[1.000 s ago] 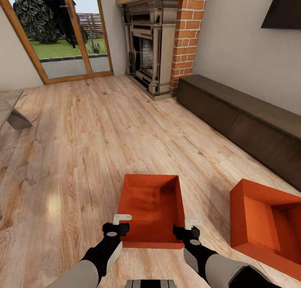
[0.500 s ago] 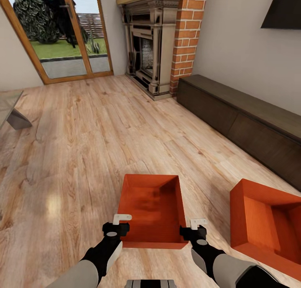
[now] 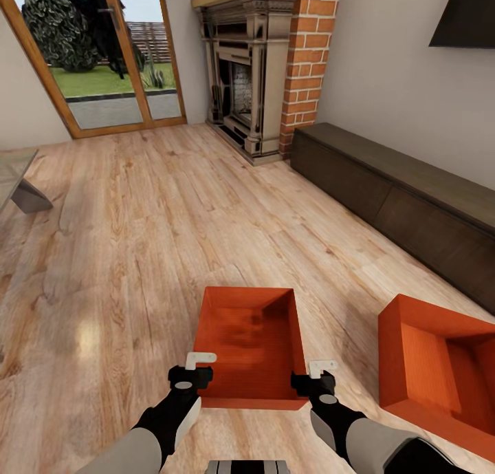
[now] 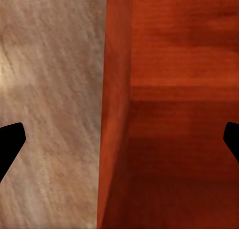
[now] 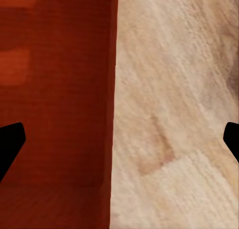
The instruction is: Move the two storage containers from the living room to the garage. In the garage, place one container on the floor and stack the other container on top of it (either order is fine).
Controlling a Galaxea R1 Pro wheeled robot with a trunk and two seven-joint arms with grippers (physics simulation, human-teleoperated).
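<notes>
Two orange-red storage containers rest on the living room's light wood plank floor. One container lies just ahead of me, its open top facing up. The other container is at the lower right. My left gripper is open at the near container's left wall, one finger on each side of it. My right gripper is open in the same way over the right wall. In both wrist views the dark fingertips are far apart at the frame edges.
A long dark low cabinet runs along the right wall under a black TV. A brick fireplace stands ahead, with wood-framed glass doors to its left. A glass table edge shows at far left.
My right gripper shifted slightly right, then came back left toward the container's right wall. The left arm and both containers have not moved.
</notes>
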